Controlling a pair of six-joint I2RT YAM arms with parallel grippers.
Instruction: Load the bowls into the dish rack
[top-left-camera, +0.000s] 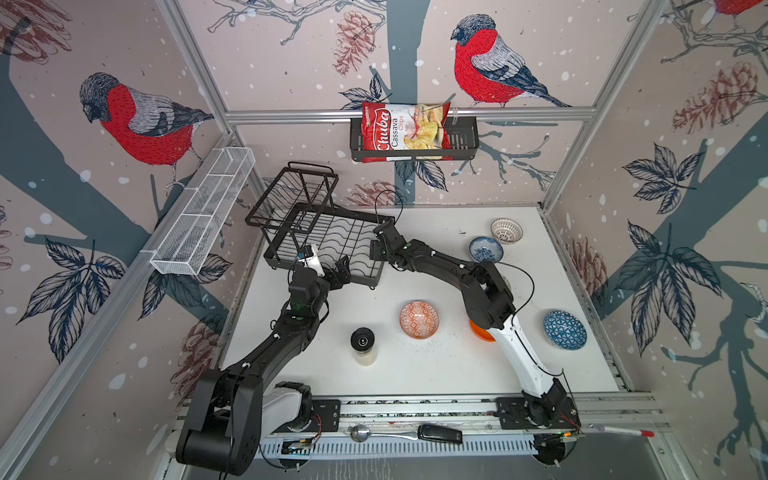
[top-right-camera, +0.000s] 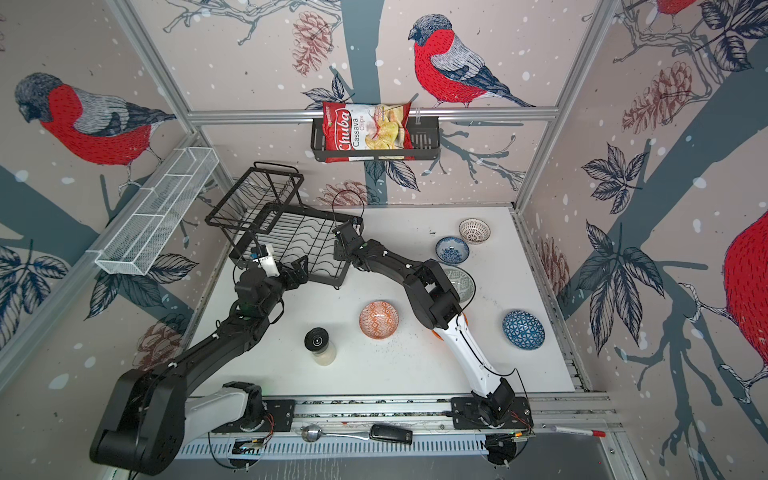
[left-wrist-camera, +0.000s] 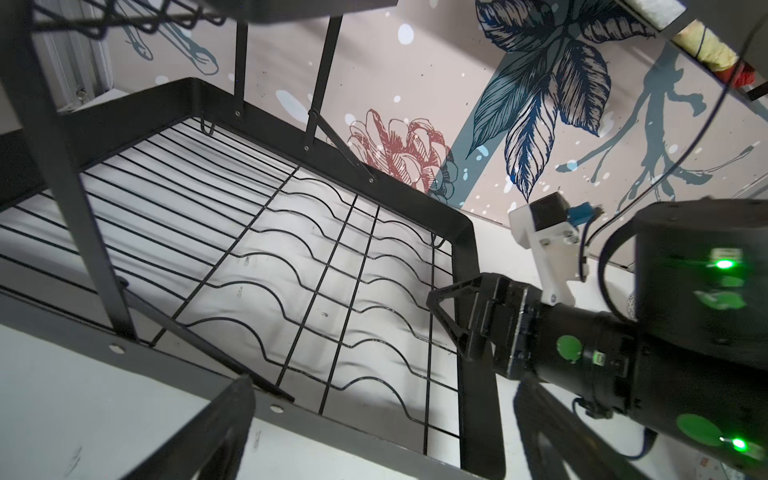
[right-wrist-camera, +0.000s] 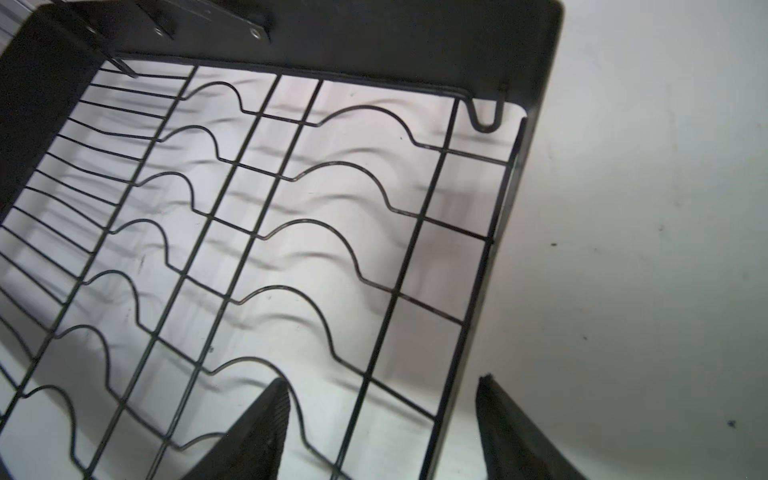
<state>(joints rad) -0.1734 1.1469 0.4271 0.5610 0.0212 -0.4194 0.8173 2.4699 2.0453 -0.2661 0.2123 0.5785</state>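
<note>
Since the dish rack (top-left-camera: 349, 212) sits skewed and empty, my right tool (right-wrist-camera: 382, 380) straddles its side wall, jaws spread, probably to steady or square it; the left tool (top-left-camera: 340, 272) hangs spread wide at the front rim, and the bowls (top-left-camera: 419, 320) lie scattered on the bench (top-left-camera: 415, 374).

The right arm (top-left-camera: 490, 299) hides most of the orange bowl (top-left-camera: 478, 331).

The dish rack (right-wrist-camera: 374, 37) is matt black metal wire, the orange-white bowl (top-left-camera: 419, 320) glossy, the tabletop (top-left-camera: 415, 370) smooth.
</note>
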